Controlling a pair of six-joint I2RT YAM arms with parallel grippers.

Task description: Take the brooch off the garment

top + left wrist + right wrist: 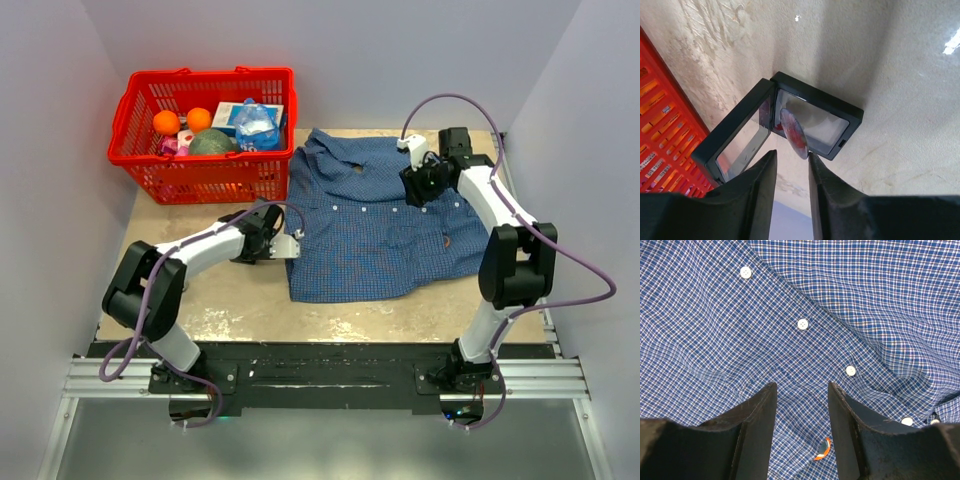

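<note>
The garment (380, 230), a blue checked shirt, lies spread on the table. My right gripper (418, 188) hovers open over it. In the right wrist view an orange-rimmed patch shows on the cloth (715, 330) between the fingers, close to the right one, below my gripper (801, 386). A dark reddish spot (447, 240) shows on the shirt's right side. My left gripper (290, 247) is at the shirt's left edge, jaws apart. Just past its tips (792, 155) a red and silver brooch disc (794, 132) stands on edge in an open black case (847, 107), touching the right fingertip (813, 157).
A red basket (200, 180) with oranges, a green ball and packets stands at the back left, and its wall (660, 135) runs close beside the case. White buttons (802, 324) run in a line across the shirt. Grey walls close in both sides.
</note>
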